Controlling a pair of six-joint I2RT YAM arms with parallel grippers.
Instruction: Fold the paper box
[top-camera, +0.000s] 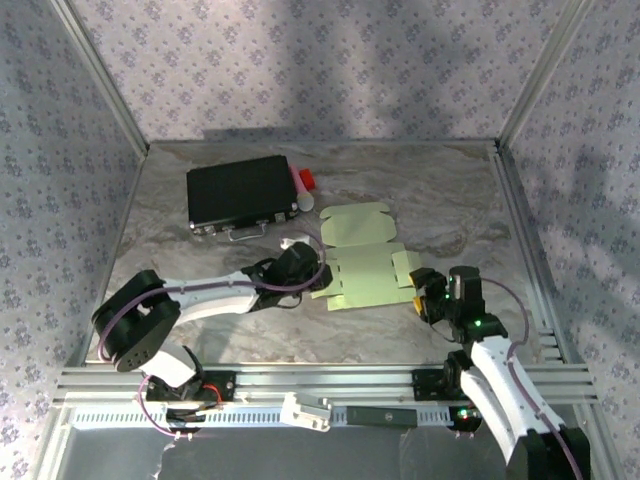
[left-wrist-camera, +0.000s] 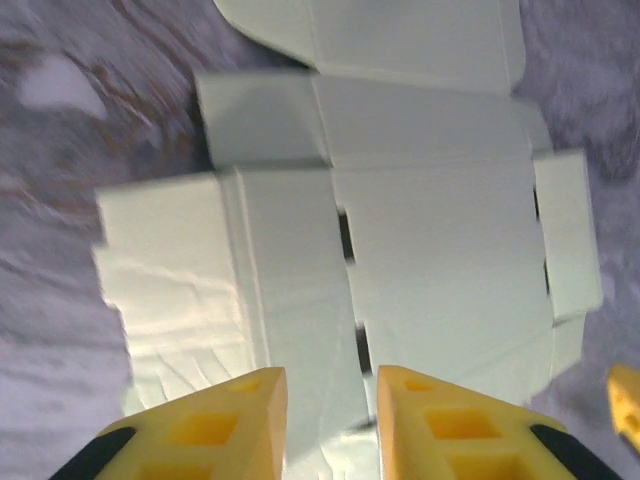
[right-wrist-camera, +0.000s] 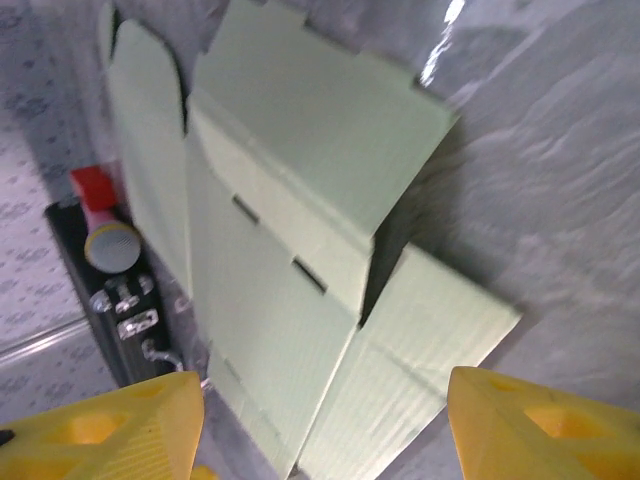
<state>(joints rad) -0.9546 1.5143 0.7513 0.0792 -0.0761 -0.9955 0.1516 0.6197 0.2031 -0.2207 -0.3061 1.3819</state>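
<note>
Paper box (top-camera: 365, 265) is being shown as an unfolded die-cut sheet of pale green card, lying on the marble table (top-camera: 450, 200) near its middle, between the two tools. One container is being seen: a black case (top-camera: 240, 195), lying closed at the far left with its handle and latches turned toward the near edge; its contents are being hidden by the lid. A red-capped item (top-camera: 303, 181) is being seen just beside the case's right edge, outside it. The sheet is being marked by parallel creases, short slots along one fold, square side tabs and a round-cornered flap at the far end. In the right wrist view one panel is being seen slightly raised along a crease, a shadow lying under it. The left tool (left-wrist-camera: 331, 372) is being held low over the sheet's left edge, its yellow fingers (left-wrist-camera: 230, 420) narrowly apart with card visible in the gap; nothing is being seen clamped. The right tool (right-wrist-camera: 325, 375) is being held at the sheet's right edge with its fingers spread wide apart. Open table is being left to the right of and beyond the sheet, bounded by a metal rail (top-camera: 520, 230) and patterned walls (top-camera: 300, 60).
</note>
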